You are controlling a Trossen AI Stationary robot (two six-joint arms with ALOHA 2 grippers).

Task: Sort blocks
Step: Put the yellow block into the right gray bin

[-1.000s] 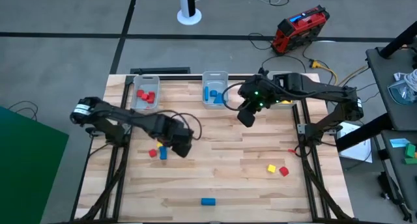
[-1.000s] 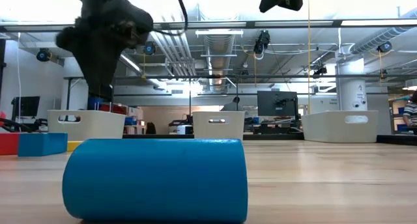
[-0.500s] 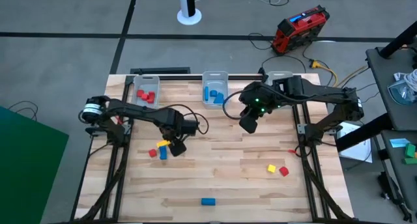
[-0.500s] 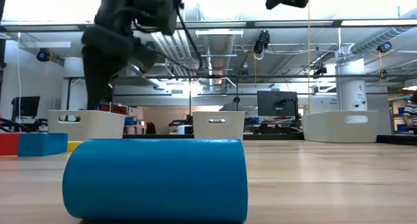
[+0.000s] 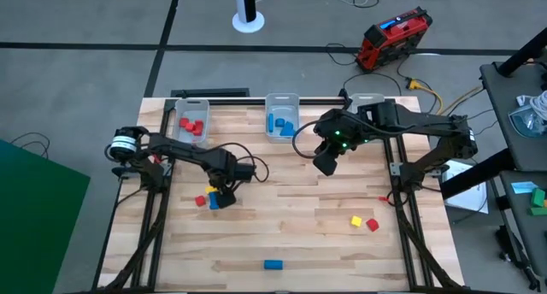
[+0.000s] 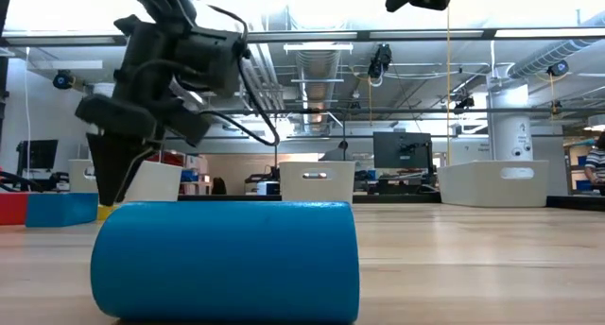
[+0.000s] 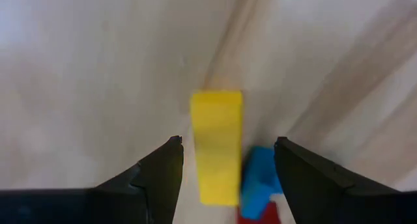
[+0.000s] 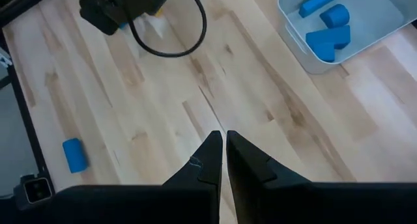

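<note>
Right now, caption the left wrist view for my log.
Left gripper, fingers open, poised over a yellow block beside a blue block on the wooden table.

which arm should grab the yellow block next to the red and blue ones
Left. The left gripper is open directly over the yellow block, fingers either side of it. The right gripper is shut, raised near the blue bin, well away.

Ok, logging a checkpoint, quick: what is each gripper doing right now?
Left gripper: jaws open, straddling the yellow block, not gripping it.
Right gripper: jaws shut, empty, above the table near the bin of blue blocks.
</note>
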